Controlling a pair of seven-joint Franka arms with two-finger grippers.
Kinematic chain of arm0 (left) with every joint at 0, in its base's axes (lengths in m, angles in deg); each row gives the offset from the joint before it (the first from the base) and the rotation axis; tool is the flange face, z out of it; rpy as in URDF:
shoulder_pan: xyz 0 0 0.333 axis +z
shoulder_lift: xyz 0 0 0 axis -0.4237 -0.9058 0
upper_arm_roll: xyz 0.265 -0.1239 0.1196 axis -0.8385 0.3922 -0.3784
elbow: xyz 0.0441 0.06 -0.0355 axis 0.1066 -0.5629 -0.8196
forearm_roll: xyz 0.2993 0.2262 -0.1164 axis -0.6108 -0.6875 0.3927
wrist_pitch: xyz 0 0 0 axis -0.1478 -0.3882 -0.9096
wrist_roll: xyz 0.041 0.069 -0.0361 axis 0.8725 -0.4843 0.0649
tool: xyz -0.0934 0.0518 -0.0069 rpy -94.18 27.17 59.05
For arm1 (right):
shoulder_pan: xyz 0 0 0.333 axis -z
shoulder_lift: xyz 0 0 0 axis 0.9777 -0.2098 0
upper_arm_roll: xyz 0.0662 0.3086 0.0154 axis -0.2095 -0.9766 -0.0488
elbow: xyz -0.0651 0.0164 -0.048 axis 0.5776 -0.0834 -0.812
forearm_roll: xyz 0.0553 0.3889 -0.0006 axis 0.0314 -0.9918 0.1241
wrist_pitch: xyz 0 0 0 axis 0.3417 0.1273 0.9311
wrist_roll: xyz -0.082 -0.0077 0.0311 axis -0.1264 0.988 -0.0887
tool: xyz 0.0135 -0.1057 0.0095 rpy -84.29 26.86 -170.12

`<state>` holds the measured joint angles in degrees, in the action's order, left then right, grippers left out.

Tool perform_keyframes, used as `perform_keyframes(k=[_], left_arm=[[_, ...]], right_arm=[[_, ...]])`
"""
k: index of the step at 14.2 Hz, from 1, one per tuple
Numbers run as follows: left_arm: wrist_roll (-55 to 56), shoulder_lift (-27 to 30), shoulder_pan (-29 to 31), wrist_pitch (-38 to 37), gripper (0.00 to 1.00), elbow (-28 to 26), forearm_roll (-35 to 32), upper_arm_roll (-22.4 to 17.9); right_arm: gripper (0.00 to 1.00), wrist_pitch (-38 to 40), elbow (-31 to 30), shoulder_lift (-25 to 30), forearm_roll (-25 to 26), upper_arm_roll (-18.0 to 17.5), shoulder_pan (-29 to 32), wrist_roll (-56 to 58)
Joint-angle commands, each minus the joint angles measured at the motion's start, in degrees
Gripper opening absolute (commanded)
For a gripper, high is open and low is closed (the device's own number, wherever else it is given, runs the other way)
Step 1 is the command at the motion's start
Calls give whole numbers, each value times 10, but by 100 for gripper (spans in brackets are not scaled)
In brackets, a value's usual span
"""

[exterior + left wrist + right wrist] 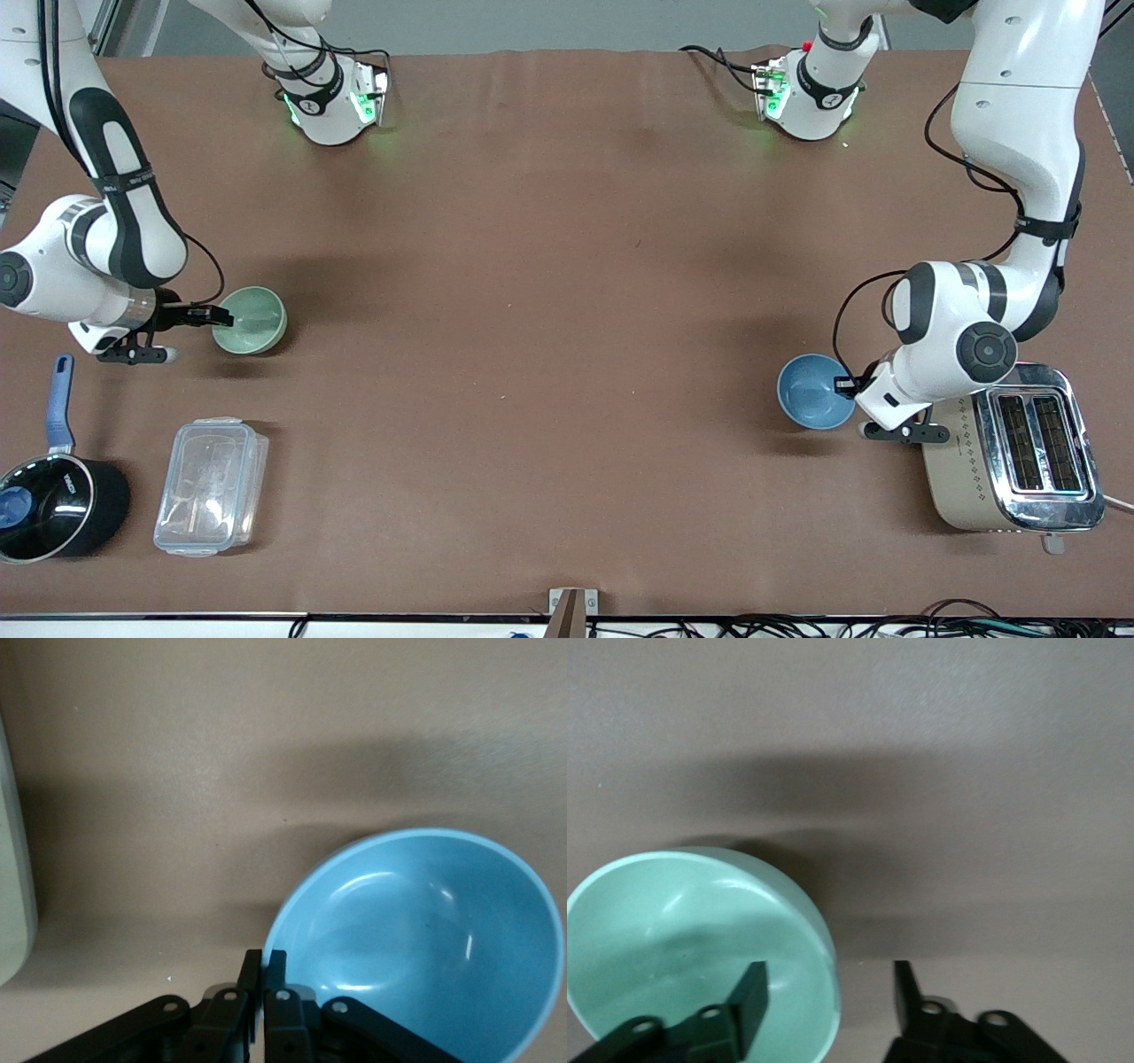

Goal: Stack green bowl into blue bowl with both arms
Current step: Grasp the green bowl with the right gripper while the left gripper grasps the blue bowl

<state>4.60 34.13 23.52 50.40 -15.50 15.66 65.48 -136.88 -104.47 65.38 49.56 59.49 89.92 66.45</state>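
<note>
1. Bowls look light, rigid and smooth; the thin rim is the only grip.
2. Left hand [264,992] is pinched on the blue bowl [813,391] beside the toaster [1014,452].
3. Right hand [828,997] straddles, fingers apart, the green bowl [254,319] rim on the tabletop [549,310].

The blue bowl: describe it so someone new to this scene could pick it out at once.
Find the toaster at the left arm's end of the table. Beside it, toward the table's middle, sits the blue bowl, its rim pinched by the left gripper. It is the only light-blue bowl; the green bowl sits at the right arm's end.
</note>
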Motion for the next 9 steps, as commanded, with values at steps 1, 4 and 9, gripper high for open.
perform_keyframes(k=[1,4,9], left_arm=[[12,30,1,-14,0,-4,-5,20],[80,69,2,-87,0,-2,-5,73],[293,63,-37,-99,0,2,-12,187]], right_arm=[[47,-7,-14,3,-14,-4,2,9],[12,-7,-14,-3,-15,-4,3,9],[1,1,-6,-1,-15,-4,3,8]])
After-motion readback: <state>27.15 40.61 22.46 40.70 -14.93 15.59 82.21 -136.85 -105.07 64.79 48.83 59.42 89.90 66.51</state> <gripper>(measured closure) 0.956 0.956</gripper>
